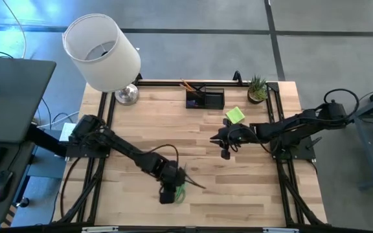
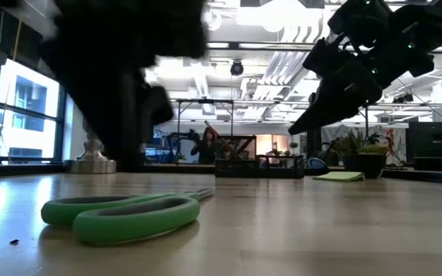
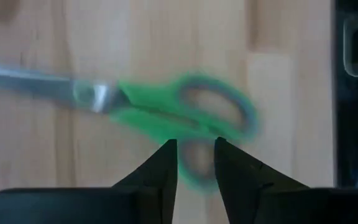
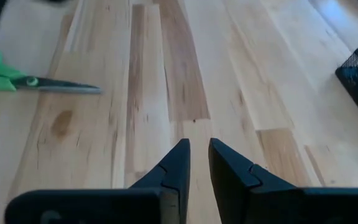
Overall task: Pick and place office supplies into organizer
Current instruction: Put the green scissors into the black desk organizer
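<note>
The green-handled scissors (image 1: 182, 190) lie flat on the table near its near edge, blades toward the far edge. My left gripper (image 1: 169, 193) hovers just above their handles (image 3: 188, 118), fingers a narrow gap apart (image 3: 196, 143). In the low view the scissors (image 2: 129, 215) rest on the wood, with the left gripper (image 2: 121, 100) a dark blur over them. My right gripper (image 1: 220, 138) hangs above the table's middle, holding nothing, with a thin gap between its fingers (image 4: 198, 140). The black organizer (image 1: 204, 98) stands at the far edge with orange pencils in it. The lime sticky-note pad (image 1: 235, 115) lies beside it.
A white-shaded lamp (image 1: 102, 52) stands at the far left corner and a small potted plant (image 1: 258, 89) at the far right. Bare wood lies between the scissors and the organizer (image 2: 255, 165). A desk with a keyboard and mouse stands beyond the table's left side.
</note>
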Action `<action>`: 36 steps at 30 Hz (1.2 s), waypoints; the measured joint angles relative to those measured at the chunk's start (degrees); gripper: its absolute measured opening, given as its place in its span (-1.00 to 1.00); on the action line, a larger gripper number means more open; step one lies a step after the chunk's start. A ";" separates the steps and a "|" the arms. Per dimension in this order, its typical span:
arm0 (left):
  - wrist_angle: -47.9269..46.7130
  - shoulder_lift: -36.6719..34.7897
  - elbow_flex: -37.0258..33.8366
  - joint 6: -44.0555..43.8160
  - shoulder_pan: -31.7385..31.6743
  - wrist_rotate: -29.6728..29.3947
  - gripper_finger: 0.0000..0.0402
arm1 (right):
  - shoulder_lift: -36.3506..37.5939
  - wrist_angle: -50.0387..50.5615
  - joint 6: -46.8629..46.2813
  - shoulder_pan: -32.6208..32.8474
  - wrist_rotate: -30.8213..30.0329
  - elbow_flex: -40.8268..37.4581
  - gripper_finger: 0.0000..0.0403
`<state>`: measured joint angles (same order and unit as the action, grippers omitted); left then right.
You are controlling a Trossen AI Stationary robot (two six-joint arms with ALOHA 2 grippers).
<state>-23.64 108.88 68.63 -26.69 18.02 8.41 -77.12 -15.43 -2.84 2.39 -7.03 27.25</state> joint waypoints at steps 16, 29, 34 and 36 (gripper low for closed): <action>-1.31 3.63 0.36 -9.74 0.58 -3.43 -0.48 | 1.03 0.25 7.31 -0.85 0.85 0.02 -0.74; -4.45 4.52 0.35 -7.74 0.61 -11.76 -0.71 | 1.05 1.59 5.68 -2.38 1.21 0.02 -0.75; -7.00 4.63 1.55 -2.38 0.25 -16.55 -0.96 | 1.05 2.39 5.26 -2.38 1.23 0.02 -0.74; -8.60 4.78 2.44 -0.50 -0.23 -19.28 -0.92 | 1.05 2.54 5.31 -2.38 1.44 0.02 -0.74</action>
<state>-32.24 113.66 71.07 -27.19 17.79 -10.87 -76.07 -12.88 2.47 0.01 -5.59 27.27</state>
